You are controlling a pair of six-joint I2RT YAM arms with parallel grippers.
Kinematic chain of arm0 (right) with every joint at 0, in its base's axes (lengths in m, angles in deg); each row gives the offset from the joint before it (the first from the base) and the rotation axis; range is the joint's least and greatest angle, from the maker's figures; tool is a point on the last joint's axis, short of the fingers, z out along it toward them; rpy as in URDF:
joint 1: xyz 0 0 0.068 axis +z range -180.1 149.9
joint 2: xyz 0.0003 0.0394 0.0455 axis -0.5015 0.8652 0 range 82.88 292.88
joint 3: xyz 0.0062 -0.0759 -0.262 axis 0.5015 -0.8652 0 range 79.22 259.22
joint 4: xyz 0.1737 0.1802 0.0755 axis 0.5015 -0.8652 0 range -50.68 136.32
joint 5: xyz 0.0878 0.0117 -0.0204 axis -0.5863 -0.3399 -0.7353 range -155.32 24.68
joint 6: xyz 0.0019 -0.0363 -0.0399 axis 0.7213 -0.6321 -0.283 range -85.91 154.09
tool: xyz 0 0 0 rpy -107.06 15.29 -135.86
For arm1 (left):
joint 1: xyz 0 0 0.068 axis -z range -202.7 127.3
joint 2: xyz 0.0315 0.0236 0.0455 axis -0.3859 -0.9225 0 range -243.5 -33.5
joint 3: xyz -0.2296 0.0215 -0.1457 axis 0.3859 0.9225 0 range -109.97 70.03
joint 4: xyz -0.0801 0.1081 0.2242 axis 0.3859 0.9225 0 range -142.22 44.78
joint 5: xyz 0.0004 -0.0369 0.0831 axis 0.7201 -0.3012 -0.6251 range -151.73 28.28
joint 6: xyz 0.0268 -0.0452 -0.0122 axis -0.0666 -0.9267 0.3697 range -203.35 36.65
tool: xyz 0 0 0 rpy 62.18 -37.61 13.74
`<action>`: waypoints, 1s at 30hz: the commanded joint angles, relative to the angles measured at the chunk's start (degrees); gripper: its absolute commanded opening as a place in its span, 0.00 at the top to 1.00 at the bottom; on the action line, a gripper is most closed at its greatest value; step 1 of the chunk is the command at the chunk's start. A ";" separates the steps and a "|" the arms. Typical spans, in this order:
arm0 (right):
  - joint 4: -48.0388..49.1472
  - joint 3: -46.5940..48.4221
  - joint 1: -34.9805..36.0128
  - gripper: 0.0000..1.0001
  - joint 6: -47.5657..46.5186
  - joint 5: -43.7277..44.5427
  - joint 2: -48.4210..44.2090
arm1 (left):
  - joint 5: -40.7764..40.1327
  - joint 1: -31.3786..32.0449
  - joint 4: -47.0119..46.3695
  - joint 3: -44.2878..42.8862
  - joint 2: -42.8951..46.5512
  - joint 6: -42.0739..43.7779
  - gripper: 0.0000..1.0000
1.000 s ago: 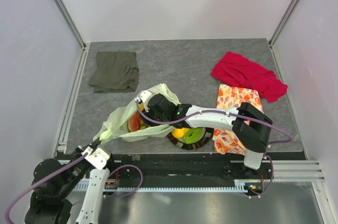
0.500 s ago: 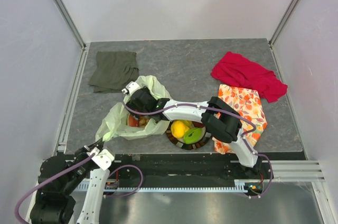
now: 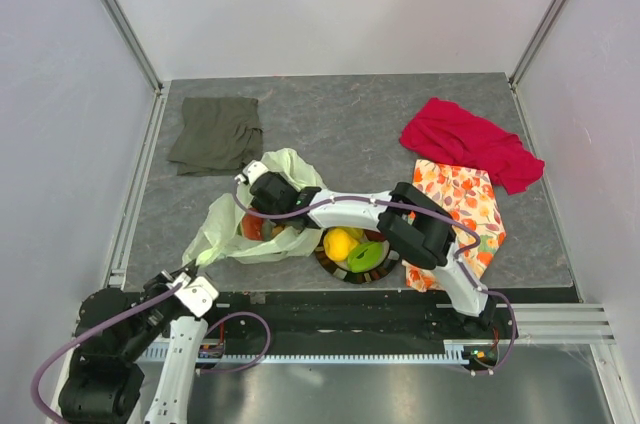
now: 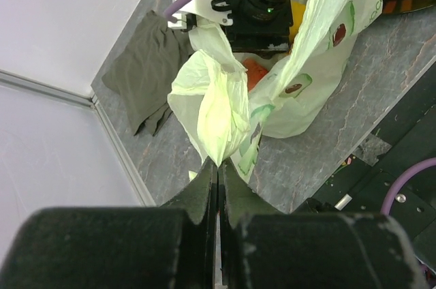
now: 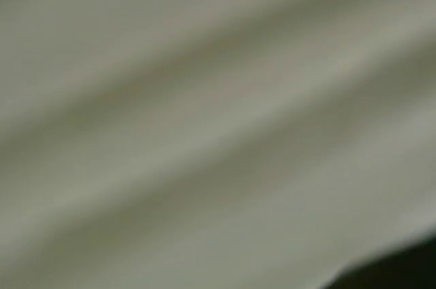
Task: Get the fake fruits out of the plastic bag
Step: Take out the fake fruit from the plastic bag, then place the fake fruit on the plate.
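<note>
Bag pinched on your left, your right tool buried in its mouth.

Your left gripper [image 4: 218, 166] is clamped flat on a twisted corner of the plastic bag [image 4: 211, 98], a thin, crinkly, translucent pale yellow-green film printed with small dark motifs. The bag lies slumped on the mottled grey, stone-look table [image 3: 350, 124], just left of the plate [image 3: 345, 275]. Your right gripper [image 3: 258, 187] reaches into the bag's open mouth. Its own camera shows only blurred pale film, so you cannot tell how wide its jaws stand or whether they hold anything. A smooth red-orange fruit [image 4: 255, 71] shows inside the bag beneath it. On the round dark plate sit a glossy yellow lemon [image 3: 340, 242] and a green piece [image 3: 366, 256], touching.
</note>
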 commanded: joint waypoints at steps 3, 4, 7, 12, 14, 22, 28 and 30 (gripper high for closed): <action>-4.27 2.90 -1.35 0.68 -7.77 -6.13 -10.98 | 0.36 -0.22 6.50 2.83 0.91 -2.23 0.99; -7.15 4.74 -1.96 0.68 -8.57 -8.14 -12.14 | 0.18 -0.22 5.62 3.70 1.18 -3.90 0.99; -9.29 7.66 -3.98 0.71 -9.98 -21.40 -18.29 | 1.76 -0.22 1.32 6.17 0.92 -5.92 0.98; -10.96 1.87 -5.31 0.66 -12.44 -42.41 -26.37 | 2.02 -0.22 -9.32 8.72 -1.98 -11.63 0.98; -11.05 -0.86 -5.40 0.63 -11.48 -47.67 -27.70 | 3.16 -0.22 -12.74 8.81 -3.91 -15.59 0.98; -21.75 0.35 -3.99 0.64 -19.02 -46.13 -36.84 | 4.83 -0.22 -15.75 7.32 -6.91 -18.06 0.98; -33.01 -9.88 -5.04 0.65 -23.43 -43.93 -48.87 | 2.12 -0.22 -17.15 8.10 -6.64 -18.06 0.98; -34.77 -14.03 -6.00 0.65 -23.87 -43.76 -53.53 | 1.41 -0.22 -17.68 8.19 -6.55 -18.06 0.99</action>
